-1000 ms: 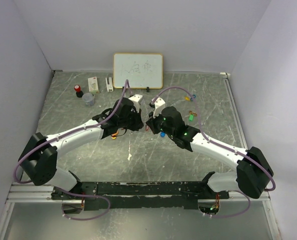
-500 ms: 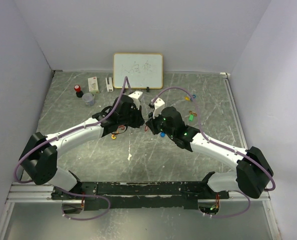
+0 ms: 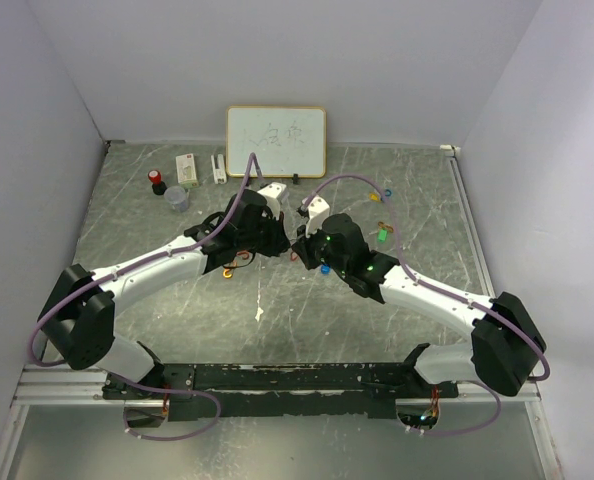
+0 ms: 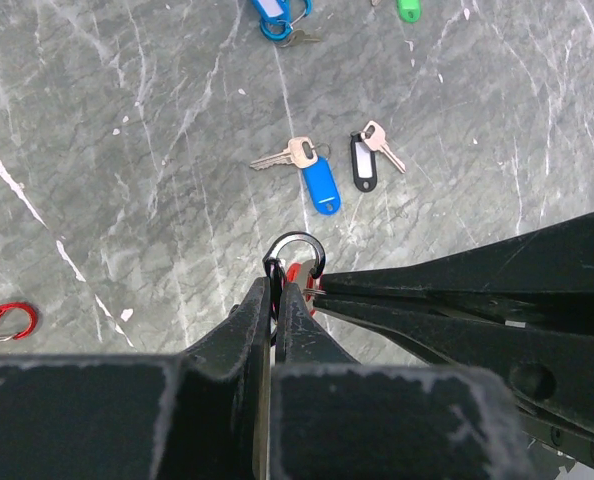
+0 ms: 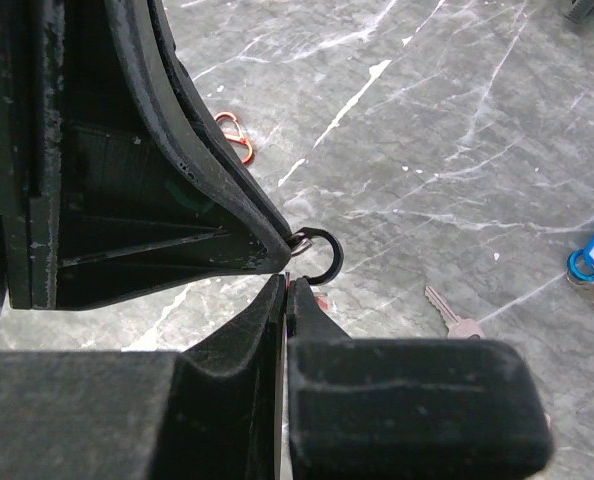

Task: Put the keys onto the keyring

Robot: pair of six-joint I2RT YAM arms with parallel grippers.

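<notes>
Judging by the bare keyring (image 4: 295, 252), hardly any of the job looks done: no key hangs on it that I can see. It is held above the middle of the worktop, a little toward the far edge. The left gripper (image 4: 275, 290) has its fingers pressed together on the ring's lower rim, so the loop stands up clear of the tips. The right gripper (image 5: 285, 290) meets it tip to tip from the other side, fingers also pressed together. A red sliver (image 4: 299, 275) shows just under the ring at those tips; whether it is a tag being pinched I cannot tell.

Left to do, as I read it, is nearly everything. A blue-tagged key (image 4: 320, 185) and a black-tagged key (image 4: 363, 162) lie loose just beside each other on the worktop beyond the ring. A second blue tag (image 4: 275, 10) and a green tag (image 4: 408, 10) lie farther toward the far edge.

Only one container shows, a small grey cup (image 3: 177, 197) near the far left corner; what it holds is too small to tell
</notes>
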